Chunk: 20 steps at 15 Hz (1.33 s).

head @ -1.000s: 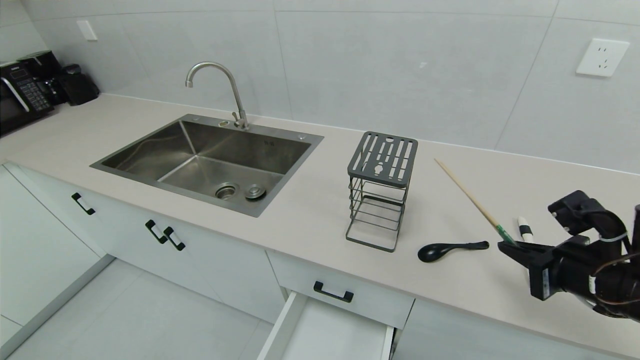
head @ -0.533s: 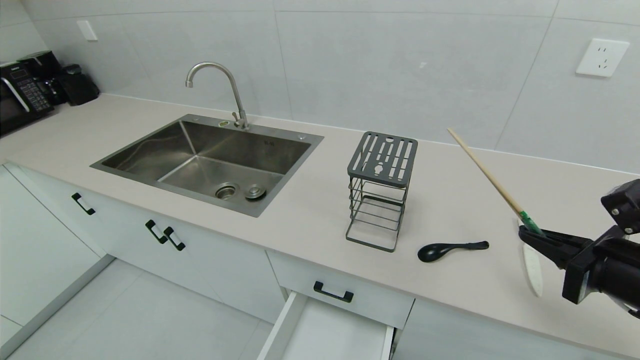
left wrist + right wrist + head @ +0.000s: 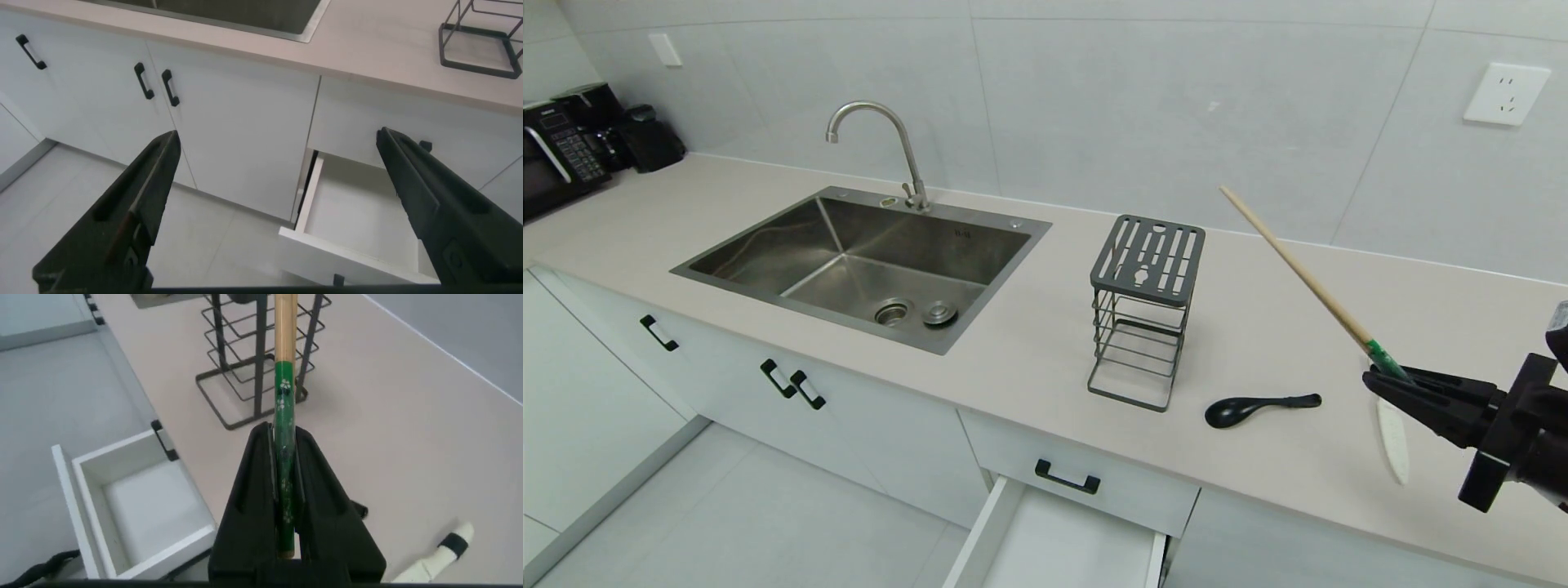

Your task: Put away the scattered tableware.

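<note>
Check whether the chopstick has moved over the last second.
Yes. The chopstick, clamped in the right gripper, has risen off the counter; its free tip now stands higher than the rack, against the wall.

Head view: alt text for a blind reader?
The right claw grips a chopstick, tilted up above the counter, right of a wire rack. A black spoon and a white knife lie nearby; a drawer stands open below.

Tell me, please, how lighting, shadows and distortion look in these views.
Head view: soft, even light; the rack casts a faint shadow on the counter, the sink has a mild sheen, vertical tile joints splay toward the top. Left wrist view: the left hand reads dark against bright cabinets. Right wrist view: the chopstick is evenly lit, the right hand dark.
</note>
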Available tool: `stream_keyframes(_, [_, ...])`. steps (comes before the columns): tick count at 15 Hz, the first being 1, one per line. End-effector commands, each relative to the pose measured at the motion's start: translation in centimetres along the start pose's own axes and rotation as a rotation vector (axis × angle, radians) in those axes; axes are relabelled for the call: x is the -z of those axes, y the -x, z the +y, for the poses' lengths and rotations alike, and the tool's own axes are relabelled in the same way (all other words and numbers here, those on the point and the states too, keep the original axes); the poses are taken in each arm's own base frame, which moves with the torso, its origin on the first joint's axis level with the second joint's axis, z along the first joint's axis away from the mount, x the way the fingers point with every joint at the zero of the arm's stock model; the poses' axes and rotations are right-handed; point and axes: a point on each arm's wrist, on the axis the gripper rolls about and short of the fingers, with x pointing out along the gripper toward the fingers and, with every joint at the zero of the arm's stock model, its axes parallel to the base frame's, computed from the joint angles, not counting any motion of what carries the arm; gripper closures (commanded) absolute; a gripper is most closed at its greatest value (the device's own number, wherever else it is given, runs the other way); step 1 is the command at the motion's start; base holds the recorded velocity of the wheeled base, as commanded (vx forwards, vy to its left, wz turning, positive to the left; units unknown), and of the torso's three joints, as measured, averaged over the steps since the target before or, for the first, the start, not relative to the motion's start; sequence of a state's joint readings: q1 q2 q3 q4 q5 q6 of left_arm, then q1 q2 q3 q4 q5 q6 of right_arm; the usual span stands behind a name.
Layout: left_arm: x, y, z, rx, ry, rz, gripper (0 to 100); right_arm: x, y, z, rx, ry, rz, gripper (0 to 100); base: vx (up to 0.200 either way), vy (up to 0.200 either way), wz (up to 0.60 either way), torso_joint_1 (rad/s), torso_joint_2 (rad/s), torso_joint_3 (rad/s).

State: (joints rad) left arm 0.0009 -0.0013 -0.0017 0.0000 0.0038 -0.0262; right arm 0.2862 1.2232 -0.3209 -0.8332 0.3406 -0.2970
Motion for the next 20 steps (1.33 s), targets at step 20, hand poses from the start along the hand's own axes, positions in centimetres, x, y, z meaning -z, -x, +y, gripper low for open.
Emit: stream_keyframes(20, [0.0,0.0,0.0,-0.001,0.0,0.001,0,2.2,-8.1,8.4,-0.486,0.008,0.19,100,0.0,0.0,0.0,0.0,0.0,0.0])
